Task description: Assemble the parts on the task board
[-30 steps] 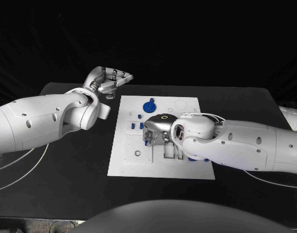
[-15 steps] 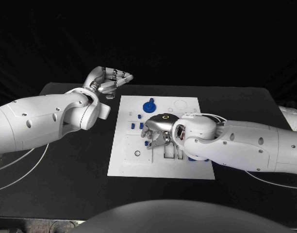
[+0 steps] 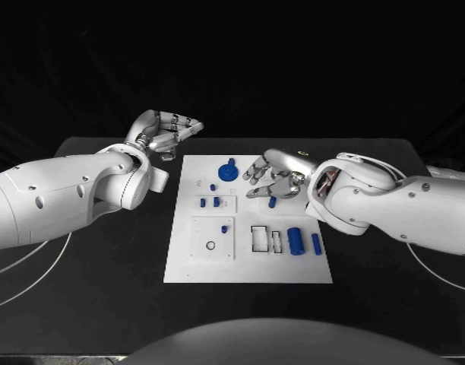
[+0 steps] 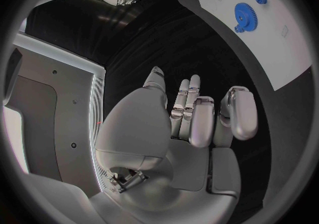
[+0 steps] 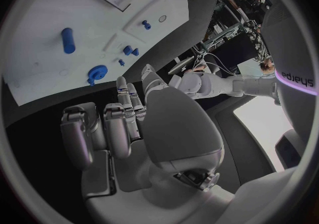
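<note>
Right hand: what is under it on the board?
The right hand hovers over the task board, one small blue part below its fingers; anything directly beneath is covered.

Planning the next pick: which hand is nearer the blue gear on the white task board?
Right. The right hand hovers just beside the blue gear; the left hand is off the white task board.
</note>
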